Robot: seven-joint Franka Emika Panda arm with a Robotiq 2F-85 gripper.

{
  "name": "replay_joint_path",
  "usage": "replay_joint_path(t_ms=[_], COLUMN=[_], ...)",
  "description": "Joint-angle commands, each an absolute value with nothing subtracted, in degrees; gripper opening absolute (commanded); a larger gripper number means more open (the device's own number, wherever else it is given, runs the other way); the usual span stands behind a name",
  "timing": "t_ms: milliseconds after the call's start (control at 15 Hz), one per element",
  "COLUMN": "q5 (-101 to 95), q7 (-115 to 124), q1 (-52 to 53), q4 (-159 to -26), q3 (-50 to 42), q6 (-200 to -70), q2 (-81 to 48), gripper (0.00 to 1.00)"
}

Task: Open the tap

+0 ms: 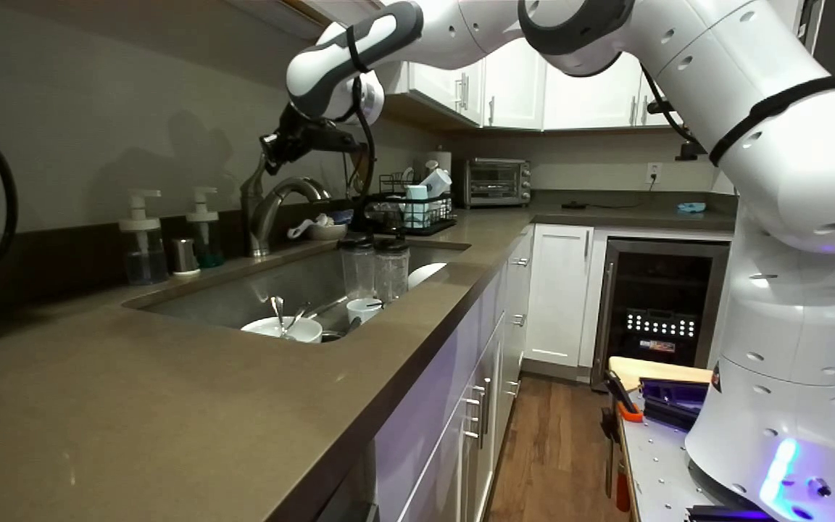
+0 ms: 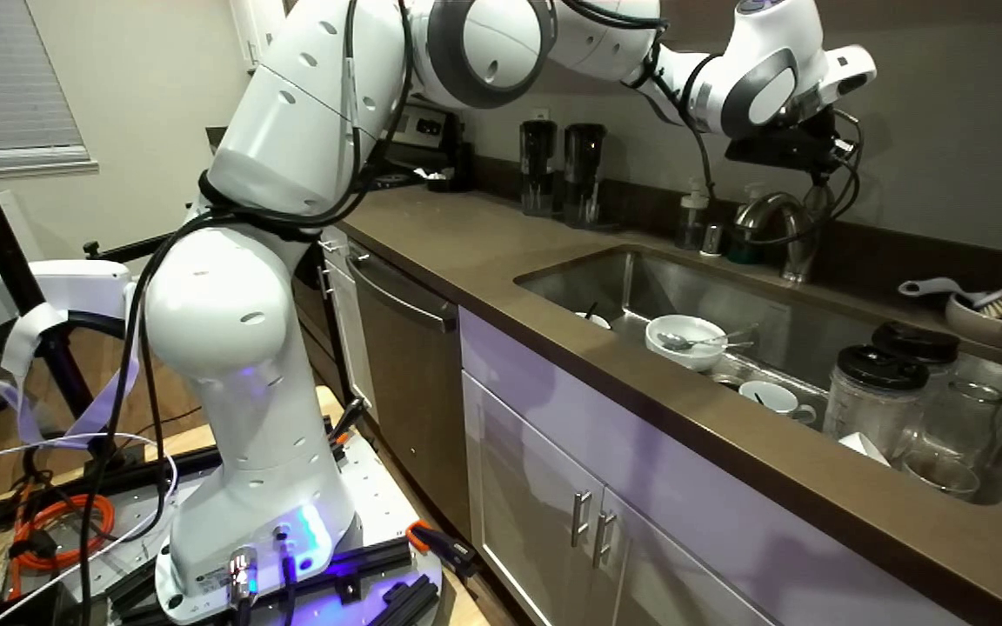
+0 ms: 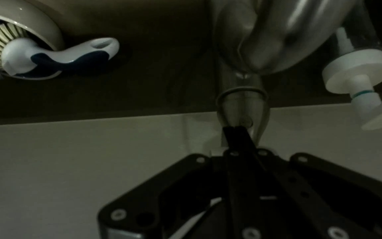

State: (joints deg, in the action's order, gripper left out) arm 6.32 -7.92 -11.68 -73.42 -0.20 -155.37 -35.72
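Wrist view dim; soft shadow on wall.

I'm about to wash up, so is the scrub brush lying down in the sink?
No, the scrub brush sticks out of a bowl on the counter beside the sink.

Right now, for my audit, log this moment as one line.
goal: open tap; gripper: shut near handle; contact: unclear; flow: none visible; sink: bowl inside

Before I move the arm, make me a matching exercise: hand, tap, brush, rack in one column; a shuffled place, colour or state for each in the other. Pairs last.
Column 1
1 hand
2 tap
3 brush
4 rack

Column 2
A laid over a bowl's rim
B holding cups
C jaws shut
D arched metal

Pairs: 1-C, 2-D, 3-A, 4-B
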Motion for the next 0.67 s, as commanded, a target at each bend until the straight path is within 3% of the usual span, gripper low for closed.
replay_joint_path(t_ms=[0, 333, 600], q5=[5.4, 3.8, 0.0], q7=[-3.7, 0.4, 5.2], q1=[-10.5, -8.7, -3.9], q4=[-70.0, -67.8, -67.3], q3=[-2.4, -6.0, -13.7], q6=[-160.0, -164.6, -159.9], q2=[-36.6, -37.0, -37.2], gripper=[0.04, 0.03, 0.02])
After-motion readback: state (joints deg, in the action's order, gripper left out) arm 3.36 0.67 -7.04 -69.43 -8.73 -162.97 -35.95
